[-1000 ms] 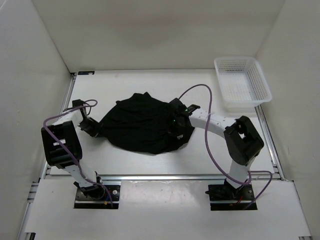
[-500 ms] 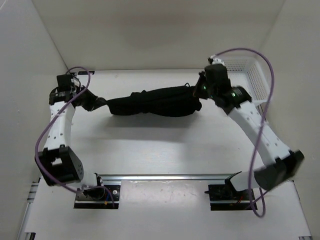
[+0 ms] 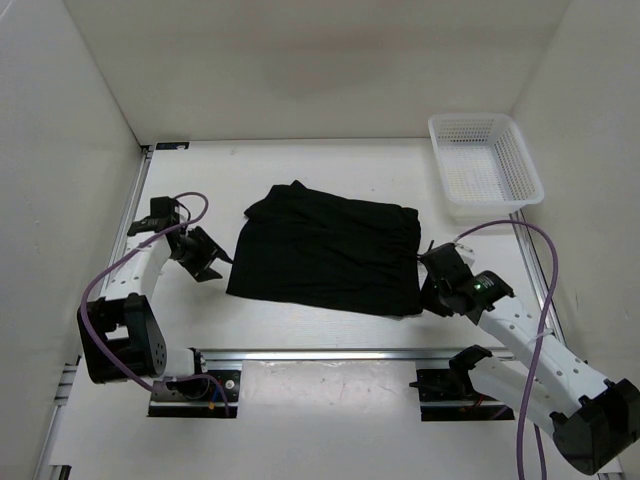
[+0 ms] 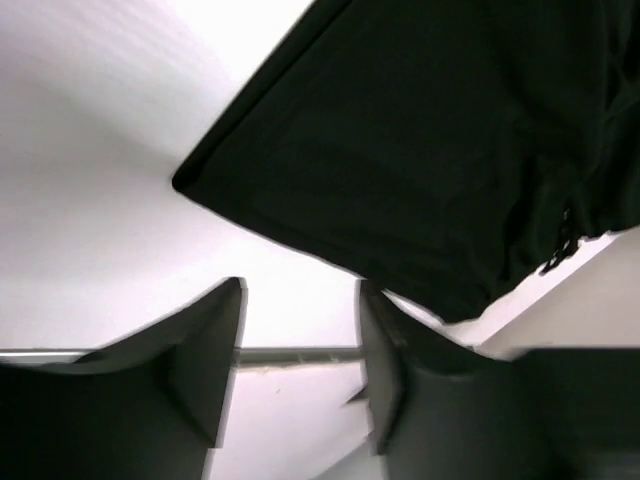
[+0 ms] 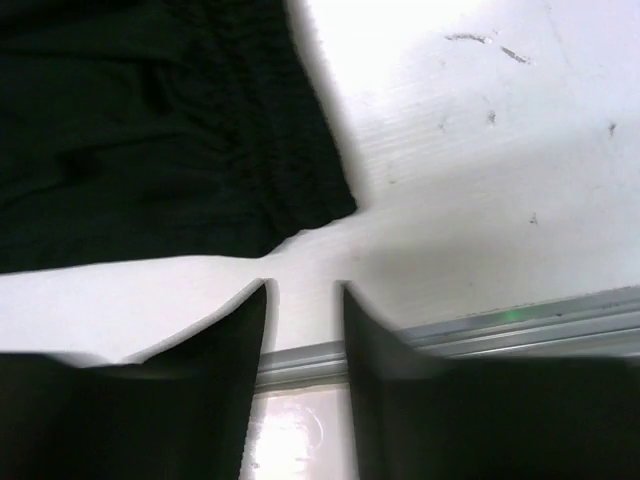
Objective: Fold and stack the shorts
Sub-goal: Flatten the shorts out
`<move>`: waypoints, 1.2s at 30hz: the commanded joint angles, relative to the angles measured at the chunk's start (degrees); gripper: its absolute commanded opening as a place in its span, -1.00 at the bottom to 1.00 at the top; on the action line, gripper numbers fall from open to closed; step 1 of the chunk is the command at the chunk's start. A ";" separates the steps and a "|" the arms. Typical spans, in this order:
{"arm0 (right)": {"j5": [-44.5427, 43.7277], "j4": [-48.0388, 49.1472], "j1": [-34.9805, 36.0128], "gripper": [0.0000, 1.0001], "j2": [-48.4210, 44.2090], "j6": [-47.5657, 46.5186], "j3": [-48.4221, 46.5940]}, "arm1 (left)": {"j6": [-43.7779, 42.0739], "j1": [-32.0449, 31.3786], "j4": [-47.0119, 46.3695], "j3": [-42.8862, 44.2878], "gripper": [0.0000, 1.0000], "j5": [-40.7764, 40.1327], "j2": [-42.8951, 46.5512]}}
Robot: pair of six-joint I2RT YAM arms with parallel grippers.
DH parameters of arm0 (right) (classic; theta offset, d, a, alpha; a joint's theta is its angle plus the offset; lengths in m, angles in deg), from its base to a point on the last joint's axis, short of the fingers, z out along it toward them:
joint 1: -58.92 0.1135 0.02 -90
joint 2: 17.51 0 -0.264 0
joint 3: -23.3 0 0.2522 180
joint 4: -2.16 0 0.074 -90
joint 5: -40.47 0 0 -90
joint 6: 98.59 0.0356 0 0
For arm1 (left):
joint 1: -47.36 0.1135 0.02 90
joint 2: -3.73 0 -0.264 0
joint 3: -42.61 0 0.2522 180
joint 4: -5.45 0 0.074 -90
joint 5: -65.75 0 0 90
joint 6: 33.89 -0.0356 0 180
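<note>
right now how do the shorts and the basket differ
The shorts are black; the basket is white. The shorts lie spread flat in the middle; the basket stands at the far right corner. The shorts cover more surface than the basket. Both rest on the table.

Plain white walls (image 3: 300,70) are enclosing a white tabletop (image 3: 320,165) on three sides, catching soft, even light. An aluminium rail (image 3: 330,354) is running along its near edge, and a white mesh basket (image 3: 487,205) is sitting in the far right corner.
</note>
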 commanded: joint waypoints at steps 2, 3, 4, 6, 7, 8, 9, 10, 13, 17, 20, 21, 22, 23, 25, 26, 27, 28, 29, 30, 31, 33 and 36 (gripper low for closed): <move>1.54 -0.03 -1.02 -0.79 1.78 7.51 -4.10 | 0.19 -0.50 -1.76 2.60 0.09 -2.67 0.53; 5.20 -0.03 -1.55 -0.85 2.83 8.30 -4.10 | 0.19 -0.50 -1.76 1.82 0.09 -2.67 0.00; 7.68 1.97 -3.03 -0.85 4.32 9.09 -2.88 | 0.89 -1.98 -1.76 1.29 0.13 -3.36 -0.53; 13.12 5.23 -6.19 -0.68 4.86 10.14 1.32 | 0.90 -3.31 -2.28 0.49 0.35 -3.37 -2.37; 16.02 9.42 -7.34 -0.46 4.26 10.15 3.09 | 0.90 -4.97 -2.90 -0.20 0.44 -3.37 -3.16; 20.66 11.38 -8.49 -0.09 3.73 10.93 4.76 | 0.90 -5.77 -2.90 -0.21 0.59 -3.37 -4.04; 22.36 12.79 -9.63 0.11 2.94 10.94 7.65 | 0.90 -6.56 -2.90 -0.21 0.73 -3.37 -5.97; 23.77 13.85 -11.90 0.33 2.93 11.46 8.72 | 0.90 -7.26 -3.43 -0.21 0.78 -3.37 -6.94; 27.20 15.18 -16.39 0.76 2.41 10.42 10.66 | 2.04 -10.42 -4.92 -0.21 0.90 -3.90 -10.89; 31.24 18.59 -20.71 0.78 3.72 9.28 12.43 | 3.79 -12.45 -5.45 0.40 0.81 -5.66 -16.17; 31.78 20.88 -21.33 0.76 5.12 9.27 13.56 | 4.32 -12.98 -6.94 0.40 0.65 -6.27 -17.59; 31.78 21.67 -21.33 0.70 6.00 9.97 14.09 | 4.85 -12.98 -6.95 -0.12 0.59 -6.79 -17.59; 31.78 22.55 -21.33 0.64 6.62 9.97 14.88 | 4.85 -12.98 -7.47 -0.12 0.53 -7.58 -17.59; 31.00 24.74 -21.33 0.59 7.93 10.58 14.89 | 5.37 -12.98 -7.47 -0.12 0.29 -8.28 -18.11; 29.94 26.42 -21.33 0.36 9.78 10.59 15.41 | 5.38 -12.98 -7.47 -0.12 -0.15 -9.34 -18.90; 29.24 27.04 -21.33 0.22 11.79 10.59 14.80 | 5.38 -12.98 -7.47 -0.12 -0.40 -9.35 -19.95; 29.23 27.56 -21.33 -0.03 12.77 10.59 14.28 | 5.38 -12.37 -7.47 0.40 -0.79 -9.35 -20.48; 29.23 27.57 -21.33 -0.51 13.56 10.07 13.40 | 4.77 -12.37 -7.47 1.19 -0.79 -8.74 -20.49; 28.45 27.57 -21.33 -0.72 14.18 9.54 10.96 | 4.76 -11.67 -7.47 1.72 -0.79 -8.12 -20.49; 27.75 25.48 -20.81 -0.88 14.88 8.49 9.37 | 4.24 -11.14 -7.47 3.03 -0.79 -8.12 -20.49; 25.65 24.24 -20.80 -1.00 14.89 7.70 7.52 | 4.24 -11.14 -7.47 3.82 -0.79 -7.42 -19.53; 22.83 20.21 -20.80 -1.00 14.89 4.80 0.76 | 3.71 -10.00 -6.42 6.02 -0.79 -7.41 -16.45; 18.88 17.04 -21.33 -1.00 16.02 -0.37 -10.10 | 2.49 -8.07 -2.57 14.18 -0.79 -7.41 -13.02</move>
